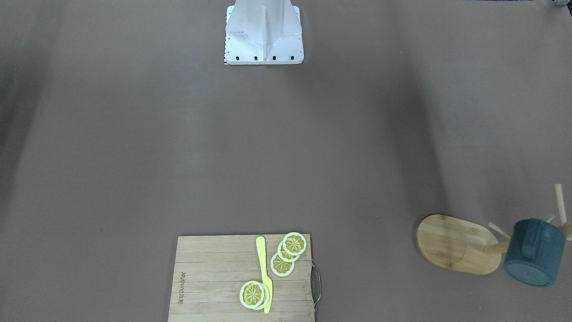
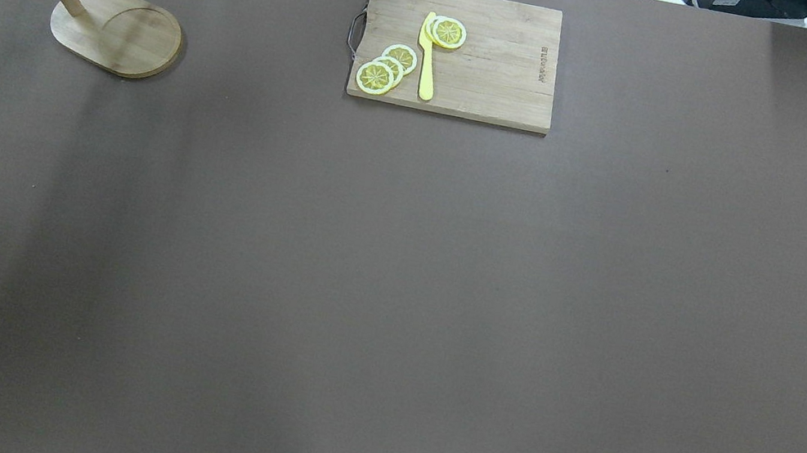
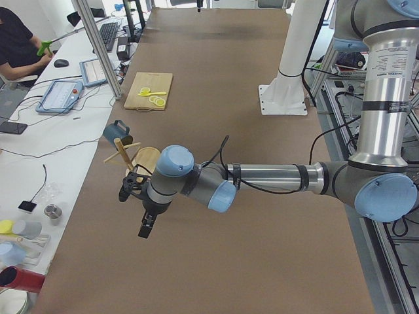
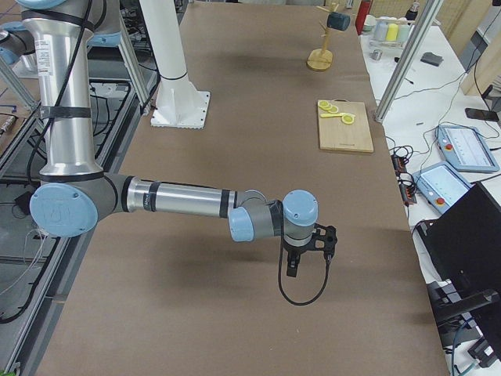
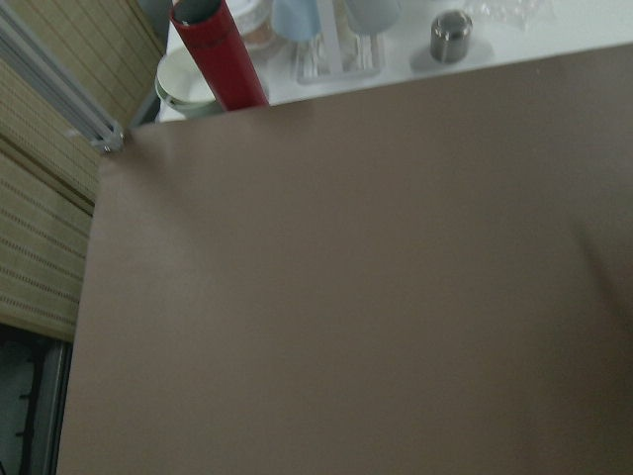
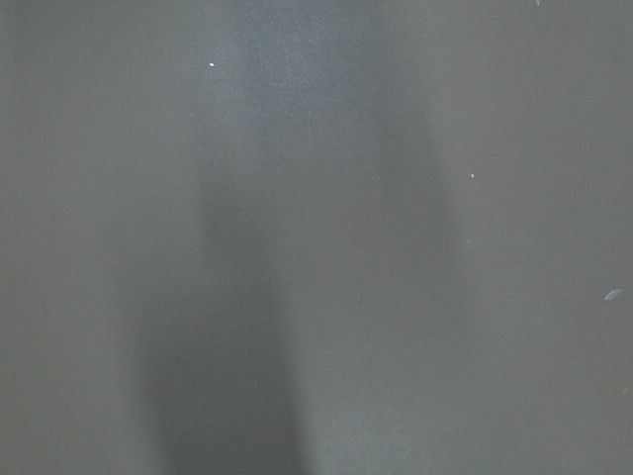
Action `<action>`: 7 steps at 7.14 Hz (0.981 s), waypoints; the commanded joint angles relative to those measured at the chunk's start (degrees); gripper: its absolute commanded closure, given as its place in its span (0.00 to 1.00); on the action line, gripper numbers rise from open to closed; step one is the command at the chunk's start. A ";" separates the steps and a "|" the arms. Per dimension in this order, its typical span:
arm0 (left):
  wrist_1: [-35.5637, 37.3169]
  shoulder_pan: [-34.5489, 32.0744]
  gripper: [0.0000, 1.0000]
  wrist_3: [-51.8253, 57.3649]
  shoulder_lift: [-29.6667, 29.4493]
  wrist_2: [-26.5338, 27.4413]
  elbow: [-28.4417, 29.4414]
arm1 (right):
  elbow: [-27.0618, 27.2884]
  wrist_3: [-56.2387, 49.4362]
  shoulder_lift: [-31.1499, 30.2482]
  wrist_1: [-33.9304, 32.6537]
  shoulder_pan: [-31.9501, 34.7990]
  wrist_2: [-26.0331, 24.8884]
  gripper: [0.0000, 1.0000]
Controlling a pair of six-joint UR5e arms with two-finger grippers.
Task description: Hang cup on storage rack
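Left end effector (image 3: 143, 230) hangs fingers-down near the tabletop's left edge, spread or pressed together I cannot tell (same for the right end effector (image 4: 291, 270), far off), and is nearer the cup (image 1: 534, 252), hung tilted on the storage rack (image 1: 451, 243) beyond it in the far-left corner.

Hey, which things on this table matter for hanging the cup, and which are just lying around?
For the job:
cup, already on a peg
storage rack

Just lying about:
cutting board
lemon slices on the board
yellow knife on the board
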 commanded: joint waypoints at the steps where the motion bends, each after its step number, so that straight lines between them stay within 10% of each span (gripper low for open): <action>1: 23.46 1.12 0.02 9.01 -0.04 -0.08 -10.69 | 0.80 0.14 0.32 -1.40 0.59 2.78 0.00; 7: 22.25 1.12 0.02 8.09 4.36 -1.74 -7.31 | 11.00 -0.13 -2.58 -12.56 2.18 3.24 0.00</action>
